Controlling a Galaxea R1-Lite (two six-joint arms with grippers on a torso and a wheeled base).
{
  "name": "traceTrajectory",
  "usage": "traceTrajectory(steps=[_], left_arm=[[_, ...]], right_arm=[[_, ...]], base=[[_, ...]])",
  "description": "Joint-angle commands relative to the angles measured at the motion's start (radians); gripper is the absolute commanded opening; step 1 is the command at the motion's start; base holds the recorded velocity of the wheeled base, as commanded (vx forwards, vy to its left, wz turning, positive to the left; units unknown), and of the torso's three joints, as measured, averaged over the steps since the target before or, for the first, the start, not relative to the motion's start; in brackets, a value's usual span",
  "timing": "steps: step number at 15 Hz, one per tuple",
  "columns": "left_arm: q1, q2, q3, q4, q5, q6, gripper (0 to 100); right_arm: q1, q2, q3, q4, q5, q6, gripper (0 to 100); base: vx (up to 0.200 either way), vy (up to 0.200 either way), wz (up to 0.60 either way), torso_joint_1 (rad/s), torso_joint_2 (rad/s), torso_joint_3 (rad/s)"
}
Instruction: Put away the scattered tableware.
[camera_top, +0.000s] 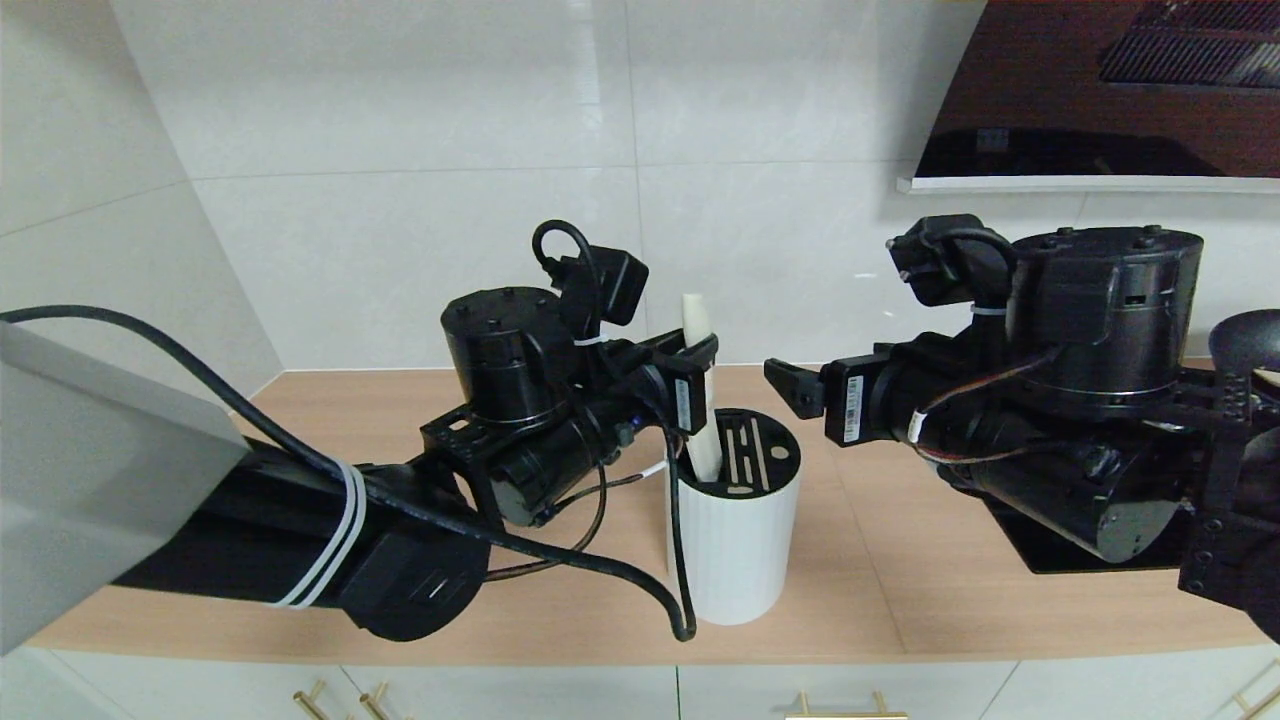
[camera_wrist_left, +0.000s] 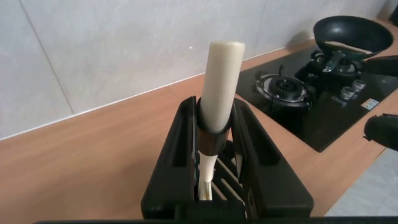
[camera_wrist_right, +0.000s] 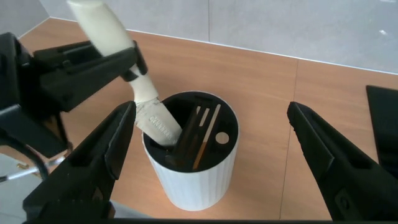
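A white ribbed utensil holder (camera_top: 735, 540) (camera_wrist_right: 199, 180) with a black slotted top stands on the wooden counter near its front edge. My left gripper (camera_top: 700, 365) (camera_wrist_left: 216, 134) is shut on a cream-handled knife (camera_top: 697, 320) (camera_wrist_left: 221, 81) (camera_wrist_right: 109, 34). The knife is tilted, with its blade down inside the holder's opening. My right gripper (camera_top: 790, 385) (camera_wrist_right: 210, 109) hangs open just right of and above the holder, holding nothing. The holder's thin slots are empty.
A black gas hob (camera_top: 1040, 550) (camera_wrist_left: 311, 93) is set into the counter (camera_top: 880, 560) to the right, with a dark frying pan (camera_wrist_left: 351, 34) on a burner. A dark range hood (camera_top: 1100, 90) hangs above it. A tiled wall closes the back.
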Motion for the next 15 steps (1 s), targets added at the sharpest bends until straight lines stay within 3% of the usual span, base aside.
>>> traceTrajectory(steps=[1, 15], left_arm=[[-0.013, -0.045, 0.014, -0.011, 0.001, 0.000, 0], [-0.030, 0.046, 0.018, -0.008, -0.001, 0.000, 0]], right_arm=[[0.001, -0.001, 0.000, -0.001, 0.000, 0.000, 100], [0.001, 0.004, 0.002, -0.001, 0.000, 0.000, 100]], base=[[0.000, 0.000, 0.00, 0.000, 0.00, 0.000], [0.000, 0.000, 0.00, 0.000, 0.00, 0.000]])
